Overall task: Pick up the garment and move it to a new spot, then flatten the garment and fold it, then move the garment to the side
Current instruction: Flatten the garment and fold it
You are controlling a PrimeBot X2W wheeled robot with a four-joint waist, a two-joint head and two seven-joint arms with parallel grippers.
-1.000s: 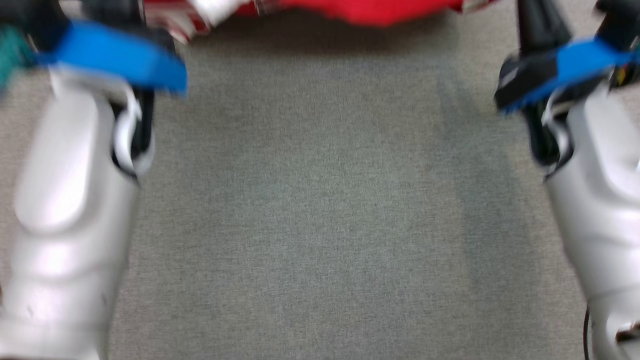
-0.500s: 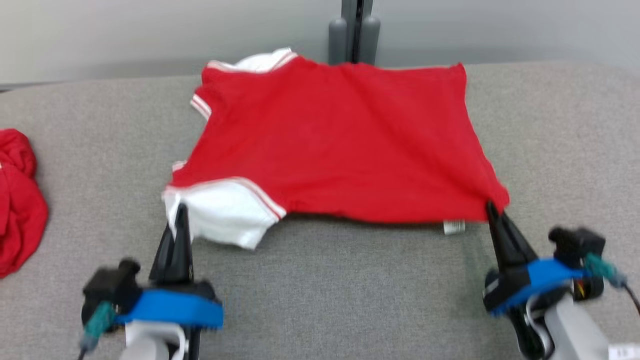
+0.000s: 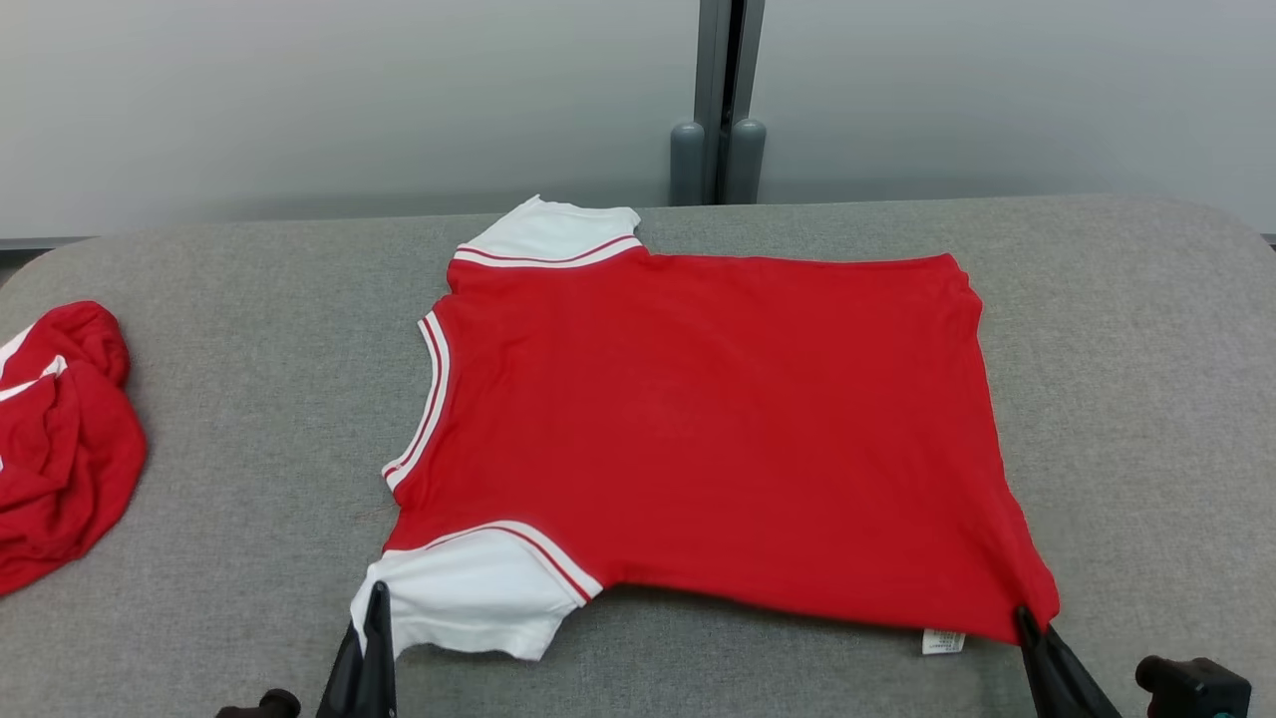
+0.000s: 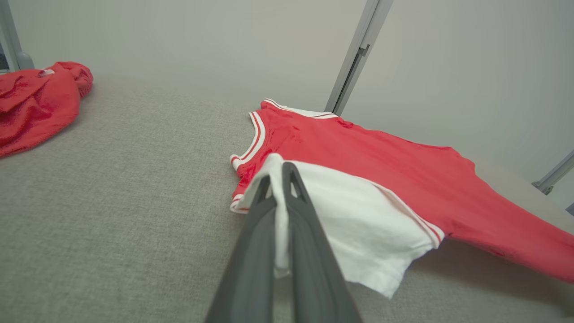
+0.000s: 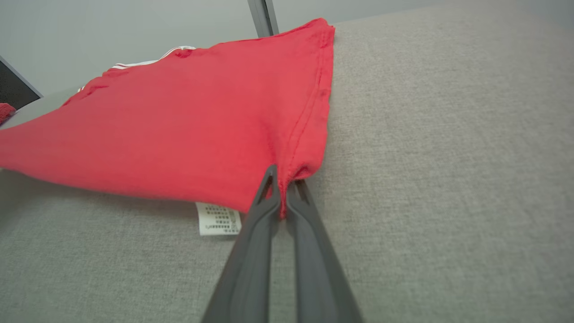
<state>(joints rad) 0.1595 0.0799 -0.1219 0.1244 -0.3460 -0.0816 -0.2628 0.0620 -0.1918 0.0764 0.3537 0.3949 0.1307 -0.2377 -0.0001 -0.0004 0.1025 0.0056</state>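
Though half off-frame, left claw (image 3: 375, 610) on garment (image 3: 698, 429)

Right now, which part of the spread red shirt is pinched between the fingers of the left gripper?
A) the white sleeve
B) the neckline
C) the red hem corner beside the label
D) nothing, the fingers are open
A: in the left wrist view the left gripper has its fingers shut on the white sleeve of the shirt; the hem corner is held by the right gripper.
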